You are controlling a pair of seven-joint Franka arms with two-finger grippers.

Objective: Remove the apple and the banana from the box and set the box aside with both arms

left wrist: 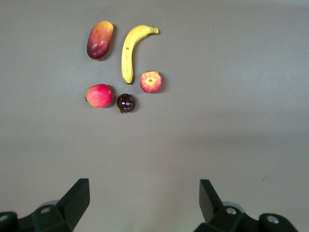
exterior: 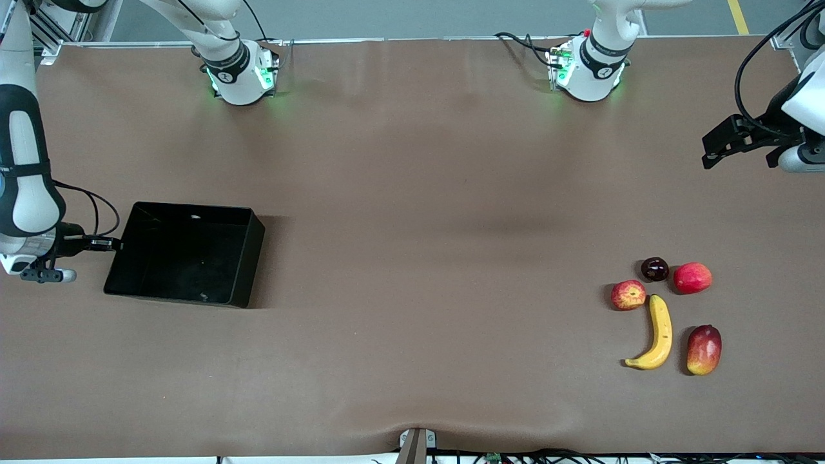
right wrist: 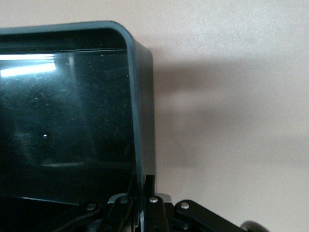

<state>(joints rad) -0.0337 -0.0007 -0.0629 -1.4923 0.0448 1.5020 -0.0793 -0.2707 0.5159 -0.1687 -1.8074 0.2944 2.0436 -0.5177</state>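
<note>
You see even, soft overhead light, short shadows beside the box and fruits, a white glare streak on its floor, and sharp focus.

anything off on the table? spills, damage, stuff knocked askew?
Nothing stands out. The black tray sits flat and empty, right gripper shut on its wall. Banana, apple and the other fruits lie intact in one cluster. Left gripper hangs open.

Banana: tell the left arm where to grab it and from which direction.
Grip the banana across its thick middle, coming straight down from above, fingers either side of its width. It lies flat and the apple sits close by its upper end, so mid-body looks the least crowded. The left gripper is open, well short of it.
</note>
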